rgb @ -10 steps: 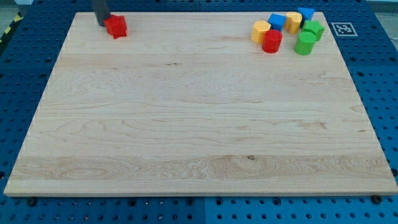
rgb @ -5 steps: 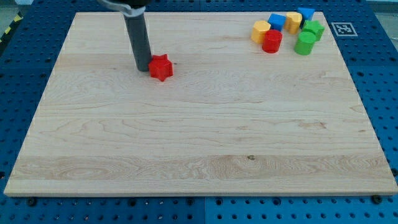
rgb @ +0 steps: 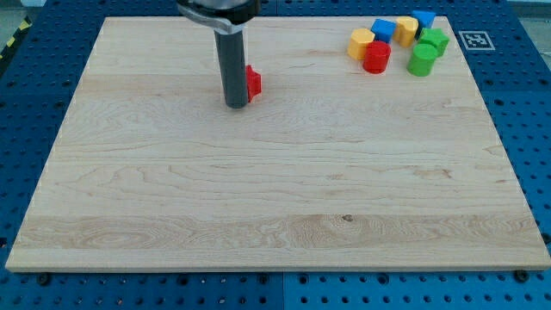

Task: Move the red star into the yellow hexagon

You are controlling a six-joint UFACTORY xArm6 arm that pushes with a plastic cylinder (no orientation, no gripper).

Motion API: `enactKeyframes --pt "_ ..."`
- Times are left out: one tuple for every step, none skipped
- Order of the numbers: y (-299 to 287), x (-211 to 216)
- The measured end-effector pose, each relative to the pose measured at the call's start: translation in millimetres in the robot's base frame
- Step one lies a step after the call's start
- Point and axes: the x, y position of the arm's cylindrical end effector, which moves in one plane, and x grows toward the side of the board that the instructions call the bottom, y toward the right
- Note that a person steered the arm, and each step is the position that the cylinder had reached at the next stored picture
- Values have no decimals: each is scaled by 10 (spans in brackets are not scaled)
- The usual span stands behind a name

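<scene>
Our dark, smooth rod stands upright on the pale, grained wooden board point(rgb: 258, 198), and my tip point(rgb: 235, 105) rests just at seven o'clock of the red star point(rgb: 253, 83), whose left part the rod hides. We have no fingers to open or close. The yellow hexagon point(rgb: 405, 30) sits well apart at two o'clock, clustered with a yellow block point(rgb: 361, 43), red cylinder point(rgb: 376, 58), two blue blocks point(rgb: 384, 29) and two green blocks point(rgb: 422, 60).

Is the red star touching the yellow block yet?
No. The red star sits beside my tip, far left of the yellow hexagon.
</scene>
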Motion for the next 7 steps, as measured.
enactKeyframes --pt "72 -288" --pt "12 -641" --pt "-121 -960" --pt "-122 -976" --pt "55 -914" --pt "294 -987" --pt "466 -1158"
